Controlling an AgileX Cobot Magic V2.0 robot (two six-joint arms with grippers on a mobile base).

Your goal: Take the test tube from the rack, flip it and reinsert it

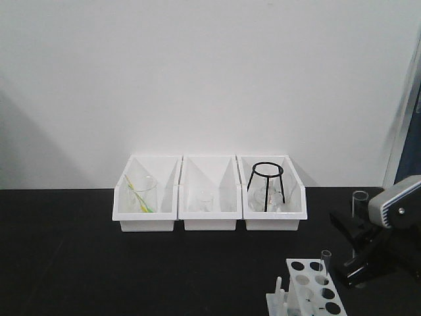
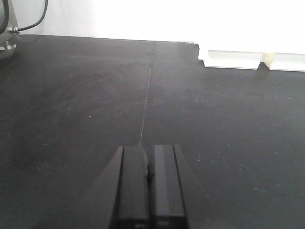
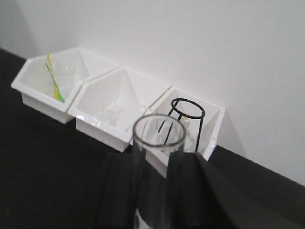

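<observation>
A clear test tube (image 1: 359, 201) stands upright, open rim up, with my right gripper (image 1: 355, 247) shut on it, above and to the right of the rack. In the right wrist view the test tube (image 3: 157, 138) rises between the two black fingers (image 3: 119, 191) of the right gripper (image 3: 155, 191). The white rack (image 1: 309, 289) sits at the bottom edge, with a second tube (image 1: 325, 260) standing in a back hole. My left gripper (image 2: 148, 162) is shut on nothing, low over the black table.
Three white open-front bins stand along the back wall: the left bin (image 1: 118, 204) holds a beaker with a yellow-green stick, the middle bin (image 1: 209, 224) a small glass, the right bin (image 1: 299, 204) a black ring stand (image 1: 266, 184). The table top is black.
</observation>
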